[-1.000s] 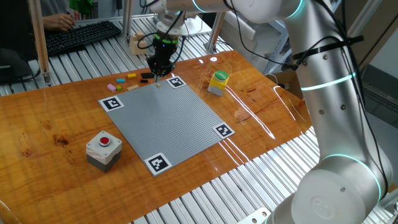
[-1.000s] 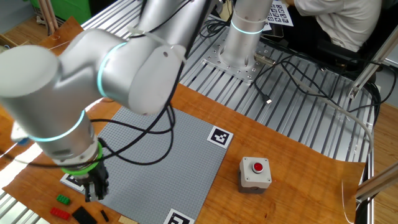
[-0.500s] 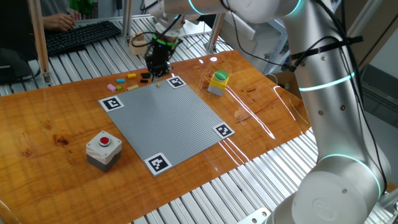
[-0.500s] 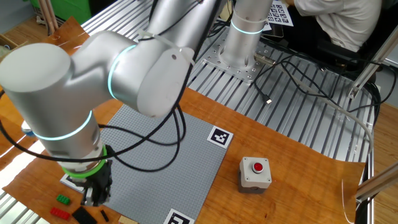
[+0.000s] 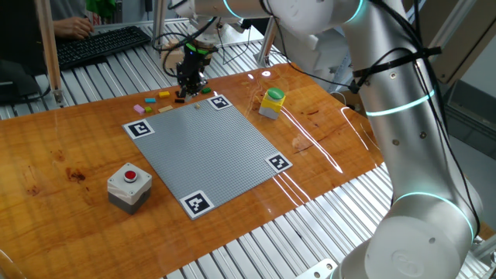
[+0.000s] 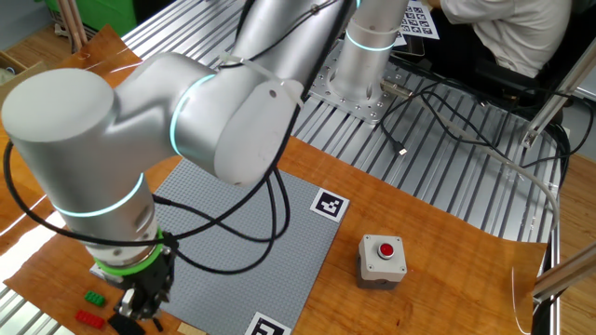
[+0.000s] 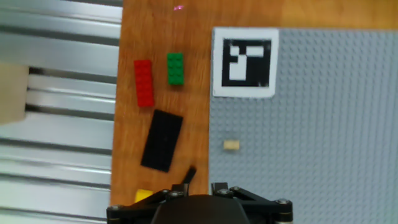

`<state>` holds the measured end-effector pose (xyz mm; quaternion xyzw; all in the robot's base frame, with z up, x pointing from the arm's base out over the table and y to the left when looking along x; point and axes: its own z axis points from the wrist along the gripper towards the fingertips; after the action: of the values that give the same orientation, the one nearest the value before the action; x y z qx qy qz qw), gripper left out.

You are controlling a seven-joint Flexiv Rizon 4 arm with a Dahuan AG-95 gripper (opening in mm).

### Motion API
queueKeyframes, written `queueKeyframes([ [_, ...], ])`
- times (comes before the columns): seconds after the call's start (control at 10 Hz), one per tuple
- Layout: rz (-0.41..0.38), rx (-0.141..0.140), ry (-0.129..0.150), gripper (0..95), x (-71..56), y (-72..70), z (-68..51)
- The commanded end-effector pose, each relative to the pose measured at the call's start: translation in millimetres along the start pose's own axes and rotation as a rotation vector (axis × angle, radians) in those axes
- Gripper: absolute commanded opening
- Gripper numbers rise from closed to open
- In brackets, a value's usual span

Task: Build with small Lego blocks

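The tool (image 5: 189, 81) hangs over the far edge of the grey baseplate (image 5: 208, 147), nothing in it as far as I can see, and honestly its fingers look just a little apart, they're at the bottom edge of the hand view. So far the build is barely started imo: just one tiny tan brick (image 7: 231, 145) sits on the plate near the corner marker (image 7: 244, 61). Everything else is loose on the table (image 5: 70, 155) just beside the plate: red brick (image 7: 143, 83), green brick (image 7: 175, 68), a black piece (image 7: 162, 140), plus a yellow one (image 7: 143, 195) peeking in. Plenty left to place.
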<state>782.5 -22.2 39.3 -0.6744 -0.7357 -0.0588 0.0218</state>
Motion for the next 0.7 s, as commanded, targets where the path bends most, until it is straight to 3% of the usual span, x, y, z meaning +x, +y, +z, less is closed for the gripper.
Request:
queueKeyframes([
  [0.1,0.088,-0.006,0.004,19.0,7.0,13.7,0.4],
  [0.4,0.097,-0.022,0.011,19.0,13.8,18.7,3.3],
  [0.7,0.075,-0.022,0.009,19.0,29.7,19.4,6.1],
])
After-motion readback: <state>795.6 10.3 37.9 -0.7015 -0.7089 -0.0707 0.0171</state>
